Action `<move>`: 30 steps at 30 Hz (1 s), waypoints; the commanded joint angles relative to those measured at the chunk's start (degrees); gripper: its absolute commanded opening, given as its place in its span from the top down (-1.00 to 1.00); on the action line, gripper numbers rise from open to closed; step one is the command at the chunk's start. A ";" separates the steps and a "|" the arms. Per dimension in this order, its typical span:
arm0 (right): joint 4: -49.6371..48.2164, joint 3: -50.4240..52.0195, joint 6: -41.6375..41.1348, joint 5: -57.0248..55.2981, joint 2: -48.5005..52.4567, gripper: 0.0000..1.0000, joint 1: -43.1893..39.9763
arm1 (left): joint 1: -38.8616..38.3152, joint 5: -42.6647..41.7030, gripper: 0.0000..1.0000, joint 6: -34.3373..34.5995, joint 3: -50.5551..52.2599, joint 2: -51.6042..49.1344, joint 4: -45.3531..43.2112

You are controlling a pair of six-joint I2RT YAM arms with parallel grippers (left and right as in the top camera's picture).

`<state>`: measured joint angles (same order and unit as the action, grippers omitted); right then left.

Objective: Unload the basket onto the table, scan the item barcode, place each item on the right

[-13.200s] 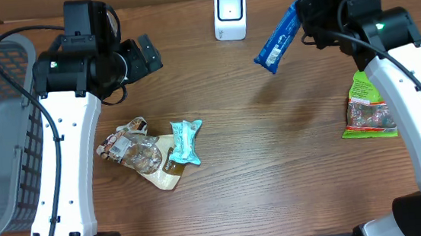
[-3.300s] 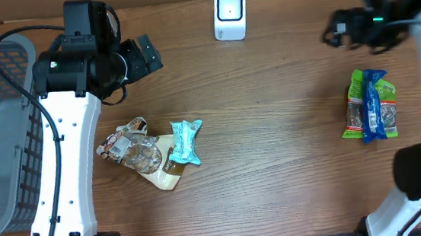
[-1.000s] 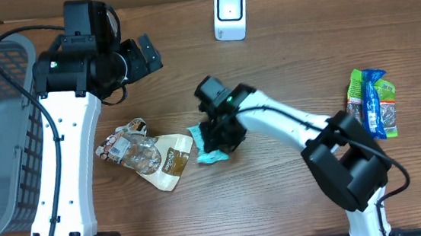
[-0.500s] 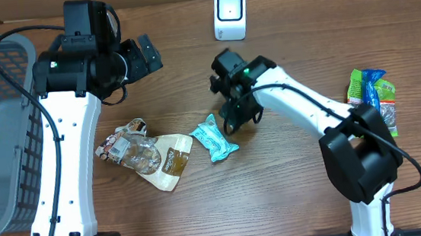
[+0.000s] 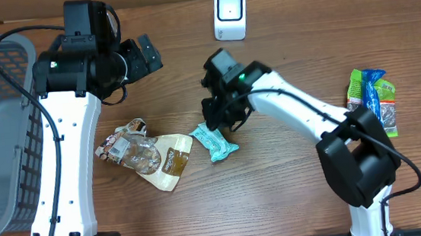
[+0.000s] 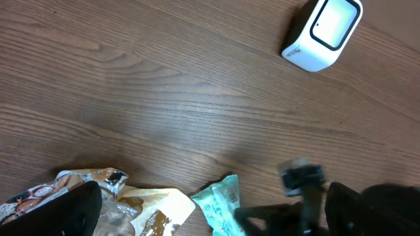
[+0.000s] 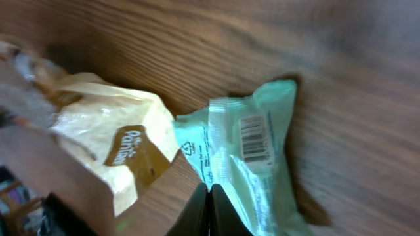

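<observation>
Overhead view of a wooden table. At top centre, a small white scanner, well apart from everything else. Just left of centre, a teal packet lying flat on the wood, barcode facing up. Directly above it in the frame, the right gripper, pinched fully closed, tips at the packet's edge. Impossible to tell whether gripping the wrapper or only touching it. At upper left, the left gripper, spread wide, holding nothing. At lower left, a tan pouch and a clear-wrapped snack, touching each other. At far right, a green packet and a blue bar, probably already finished. Judged as roughly midway: teal packet not yet lifted or shown to the scanner, two more items likely waiting.
</observation>
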<state>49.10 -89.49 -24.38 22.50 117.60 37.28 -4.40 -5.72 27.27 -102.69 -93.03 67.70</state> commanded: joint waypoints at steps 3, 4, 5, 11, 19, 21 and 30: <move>-4.44 5.86 -11.82 -3.82 -1.75 0.92 1.44 | -0.11 0.35 -1.00 0.17 -0.20 -0.52 -0.22; -5.42 7.37 -13.46 -3.89 -1.75 0.92 1.66 | -0.11 0.35 -0.99 0.17 -0.20 -0.52 -0.22; -6.14 8.68 -14.93 -4.04 -1.75 0.92 1.75 | -0.11 0.35 -1.00 0.17 -0.20 -0.52 -0.22; -7.32 11.80 -19.78 -5.22 -1.75 0.92 1.09 | -0.11 0.35 -0.99 0.17 -0.20 -0.52 -0.22; 1.25 7.04 3.96 1.16 -1.75 0.92 -1.99 | -0.11 0.35 -1.00 0.17 -0.20 -0.52 -0.22; 5.14 4.63 13.79 0.79 -1.75 0.92 -3.26 | -0.11 0.35 -0.99 0.17 -0.20 -0.52 -0.22; 6.64 1.29 35.95 -22.84 -1.99 0.92 -4.59 | -0.11 0.35 -1.00 0.17 -0.20 -0.52 -0.22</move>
<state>55.92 -86.04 2.44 9.87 116.01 32.62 -4.40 -5.72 27.27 -102.69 -93.03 67.70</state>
